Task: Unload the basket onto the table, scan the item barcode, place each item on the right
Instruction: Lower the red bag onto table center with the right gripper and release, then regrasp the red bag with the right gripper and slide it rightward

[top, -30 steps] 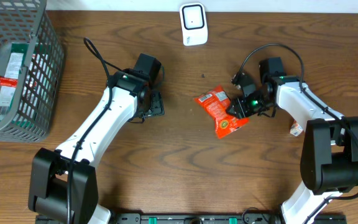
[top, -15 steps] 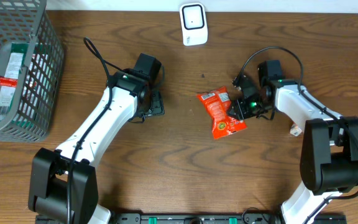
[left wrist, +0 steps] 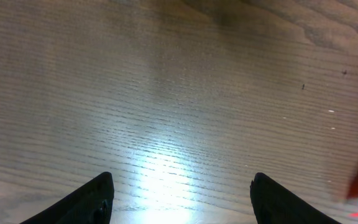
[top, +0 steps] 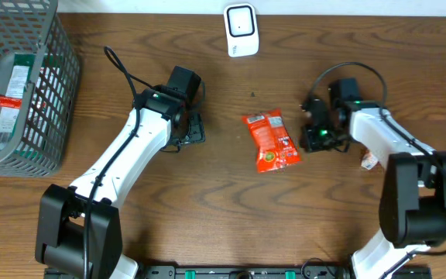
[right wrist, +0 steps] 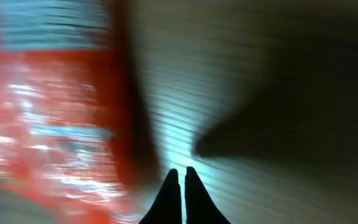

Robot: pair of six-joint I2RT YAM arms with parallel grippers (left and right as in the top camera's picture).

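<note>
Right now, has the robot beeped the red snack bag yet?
Not yet. Done: nothing; the red snack bag lies on the table, away from the white scanner. In hand: nothing; the right gripper is shut beside the bag, empty, and the left gripper is open. Left: grab the bag and show its barcode to the scanner.

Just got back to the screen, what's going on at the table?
The red snack packet lies flat mid-table, held by neither arm. The right gripper sits just beside it, fingers shut on nothing. The left gripper hovers open over the table. The white scanner stands at the far edge, so the scan is not yet done.
</note>
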